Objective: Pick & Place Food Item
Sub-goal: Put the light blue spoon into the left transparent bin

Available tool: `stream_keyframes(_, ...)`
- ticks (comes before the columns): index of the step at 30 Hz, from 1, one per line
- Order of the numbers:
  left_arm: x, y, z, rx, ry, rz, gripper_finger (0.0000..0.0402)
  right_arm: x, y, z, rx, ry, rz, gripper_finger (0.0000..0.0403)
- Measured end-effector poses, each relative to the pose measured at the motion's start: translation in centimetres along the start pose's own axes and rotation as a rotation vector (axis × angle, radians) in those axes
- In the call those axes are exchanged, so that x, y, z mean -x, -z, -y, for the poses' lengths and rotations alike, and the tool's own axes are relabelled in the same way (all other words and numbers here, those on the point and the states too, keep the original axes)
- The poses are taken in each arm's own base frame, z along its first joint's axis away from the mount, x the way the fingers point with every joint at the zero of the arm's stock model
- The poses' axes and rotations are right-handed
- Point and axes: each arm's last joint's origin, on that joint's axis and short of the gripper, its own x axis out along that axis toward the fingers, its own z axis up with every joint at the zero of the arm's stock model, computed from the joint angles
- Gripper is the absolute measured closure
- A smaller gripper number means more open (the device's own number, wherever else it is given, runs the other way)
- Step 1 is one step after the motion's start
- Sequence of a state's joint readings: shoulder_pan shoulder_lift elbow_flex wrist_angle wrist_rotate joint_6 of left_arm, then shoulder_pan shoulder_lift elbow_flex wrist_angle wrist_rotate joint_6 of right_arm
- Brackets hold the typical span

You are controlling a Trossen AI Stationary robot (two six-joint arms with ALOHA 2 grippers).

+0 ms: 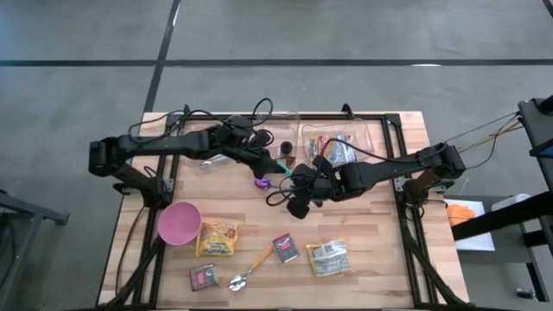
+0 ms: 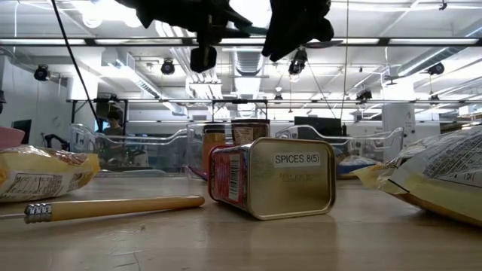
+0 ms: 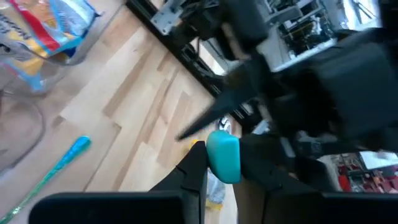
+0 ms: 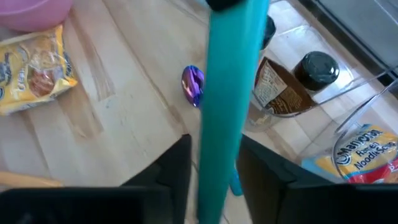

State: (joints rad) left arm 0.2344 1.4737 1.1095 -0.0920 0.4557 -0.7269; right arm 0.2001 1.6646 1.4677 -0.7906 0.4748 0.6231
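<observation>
A long teal stick-shaped food item (image 4: pixel 233 81) hangs above the middle of the table (image 1: pixel 371 259), between my two grippers. My left gripper (image 3: pixel 222 163), reaching in from the table's left, is shut on one end of it. My right gripper (image 4: pixel 214 155), reaching in from the right, is open. Its fingers stand on either side of the stick's other stretch, with a narrow gap showing beside one finger. In the high view the two grippers meet at the teal stick (image 1: pixel 284 170). A spoon with a purple bowl lies on the wood below. My left gripper pinches the teal stick's rounded end (image 3: pixel 224 140) between its two fingers. It comes slanting a little downward from the table's left. The stick is lifted clear of the table and runs on toward my right gripper. My right gripper's fingers (image 4: pixel 180 163) flank the stick; I cannot tell whether either touches it.
Clear bins (image 1: pixel 337 138) with noodle packets and dark-lidded jars (image 4: pixel 317 65) stand at the far side. Toward the near edge lie a pink bowl (image 1: pixel 179 222), a yellow packet (image 1: pixel 216 238), a wooden-handled spoon (image 1: pixel 251 268), a spice tin (image 2: pixel 275 177) and another packet (image 1: pixel 327 257).
</observation>
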Motion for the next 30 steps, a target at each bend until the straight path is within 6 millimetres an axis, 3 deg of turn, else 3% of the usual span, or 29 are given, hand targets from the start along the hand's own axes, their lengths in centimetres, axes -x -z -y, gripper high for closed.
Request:
stream_keyframes(8,0.0,0.1,-0.2,-0.005,-0.019,-0.005,0.0348,0.1,-0.1,0.0,-0.003,0.004,0.007,0.0222)
stream_keyframes(19,0.7,-0.6,-1.0,0.005,-0.047,0.017,0.0348,0.8,-0.3,0.3,-0.022,0.002,0.023,0.0214)
stream_keyframes(30,4.3,-2.3,-2.0,0.025,-0.088,0.091,0.0348,5.6,-1.6,2.8,-0.15,0.01,0.18,0.0213)
